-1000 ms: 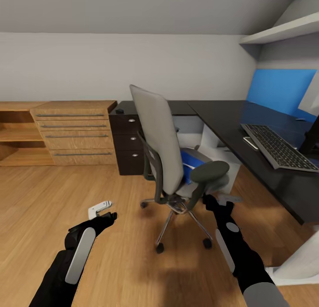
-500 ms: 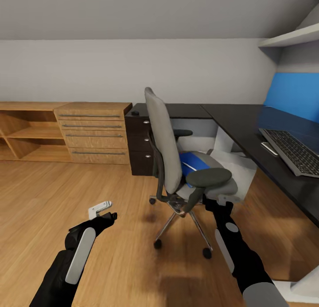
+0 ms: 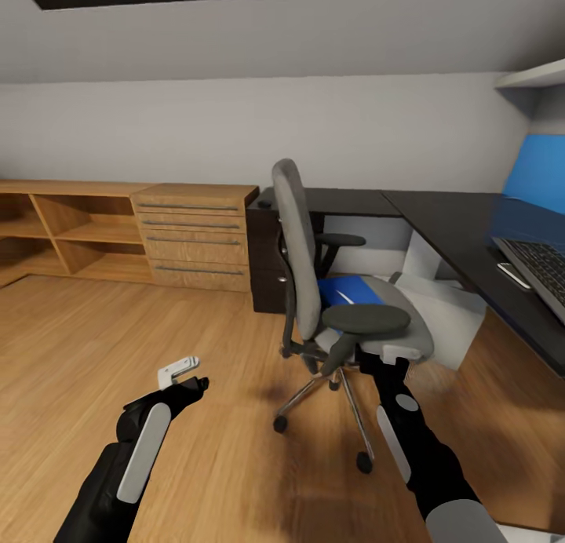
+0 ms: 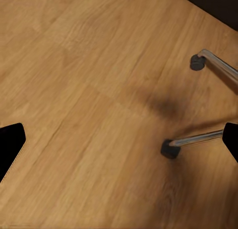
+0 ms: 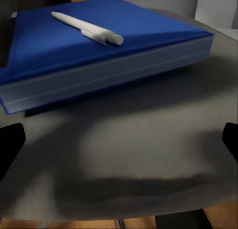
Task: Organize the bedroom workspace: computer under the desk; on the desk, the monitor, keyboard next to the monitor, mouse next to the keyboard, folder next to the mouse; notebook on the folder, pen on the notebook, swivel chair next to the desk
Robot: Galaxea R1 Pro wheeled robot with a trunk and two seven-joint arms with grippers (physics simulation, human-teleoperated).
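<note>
The grey swivel chair (image 3: 301, 243) stands mid-floor, side-on to me, a little off the black desk (image 3: 459, 220). On its seat (image 5: 148, 149) lies a thick blue folder or notebook (image 3: 349, 290), which of the two I cannot tell, with a white pen (image 5: 87, 29) on top. My right gripper (image 3: 386, 356) is open just below the near armrest (image 3: 366, 318), facing the seat and the blue stack (image 5: 99, 45). Over bare floor to the chair's left, my left gripper (image 3: 187, 377) hangs open and holds nothing. The keyboard (image 3: 543, 265) lies on the desk at the right edge.
A dark drawer unit (image 3: 265, 253) and a wooden dresser with shelves (image 3: 192, 233) line the back wall. A white box (image 3: 443, 307) sits under the desk. Chair legs and casters (image 4: 171, 148) spread over the wooden floor (image 3: 94, 347) beside my left gripper.
The whole picture has slid right as the camera turned left, and the monitor has left the frame. Both arms keep the same pose.
</note>
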